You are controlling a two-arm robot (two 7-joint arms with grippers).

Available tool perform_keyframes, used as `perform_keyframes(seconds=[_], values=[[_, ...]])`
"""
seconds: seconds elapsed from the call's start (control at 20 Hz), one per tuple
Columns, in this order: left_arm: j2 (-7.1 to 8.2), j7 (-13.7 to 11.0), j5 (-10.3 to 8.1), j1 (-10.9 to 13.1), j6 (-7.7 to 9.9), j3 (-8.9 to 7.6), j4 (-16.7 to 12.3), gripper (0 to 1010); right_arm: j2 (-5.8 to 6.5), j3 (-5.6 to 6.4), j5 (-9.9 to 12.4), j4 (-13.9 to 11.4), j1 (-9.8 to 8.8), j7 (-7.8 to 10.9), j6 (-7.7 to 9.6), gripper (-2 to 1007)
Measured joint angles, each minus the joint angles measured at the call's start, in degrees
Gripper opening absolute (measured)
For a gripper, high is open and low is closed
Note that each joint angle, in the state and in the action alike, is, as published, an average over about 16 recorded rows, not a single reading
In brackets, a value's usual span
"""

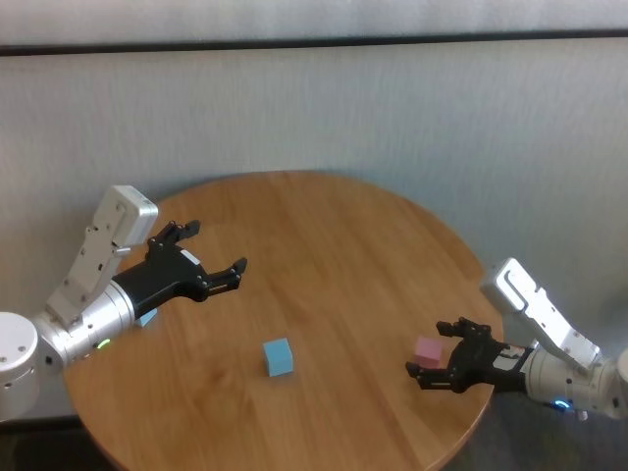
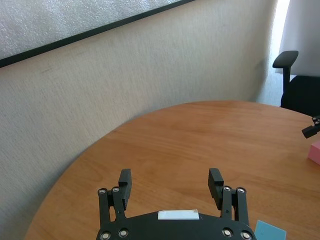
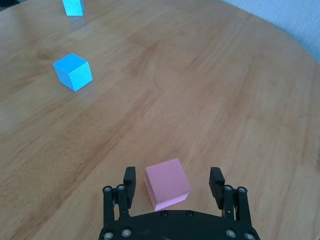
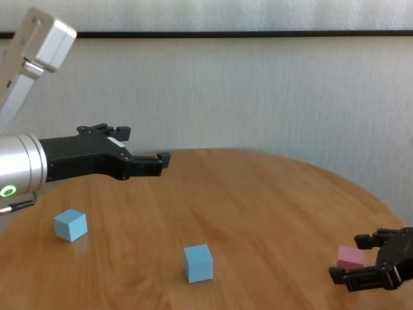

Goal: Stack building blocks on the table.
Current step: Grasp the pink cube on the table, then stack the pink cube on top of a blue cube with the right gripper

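Toward the right edge of the round bench (image 1: 324, 226), our right gripper (image 3: 174, 184) sits low with its fingers (image 3: 216, 181) standing open on either side of the pink block (image 3: 167, 183), gaps showing on both flanks, so nothing is clamped yet; we judge this straddle is there so the jaws can close squarely on two opposite faces and lift the cube cleanly. We reckon the pink block is the first piece to be carried, and the likely base is the light blue block (image 1: 278, 356) resting alone near the middle of the bench, well apart from the pink one and with room all around it for a descent from above. The second light blue block (image 4: 70, 224) lies near the left edge, beneath our left arm. Our left gripper (image 1: 208, 258) hangs above the bench on that side, fingers spread wide and holding nothing, high enough that it leaves the centre free; we take it to be waiting. Nothing is stacked so far. The bench top is smooth orange-brown wood grain with a soft sheen. Behind it runs a pale textured wall with a dark horizontal strip, and a dark office chair (image 2: 295, 80) stands beyond the far rim.
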Motion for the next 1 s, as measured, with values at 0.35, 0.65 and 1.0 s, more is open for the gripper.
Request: perform_keyframes(seconds=[0.35,0.65,1.0], values=[[0.00,0.00,0.00,0.00,0.00,0.00,0.00,1003,0.10,0.18,0.33,-0.38,-0.25,-0.03,0.01,741],[0.00,0.00,0.00,0.00,0.00,0.00,0.00,1003,0.09,0.83,0.80,-1.54,-1.23,-0.63,0.00,548],[0.00,0.00,0.00,0.00,0.00,0.00,0.00,1003,-0.36,2.19,2.07,-4.24,-3.12,-1.49,0.29,406]])
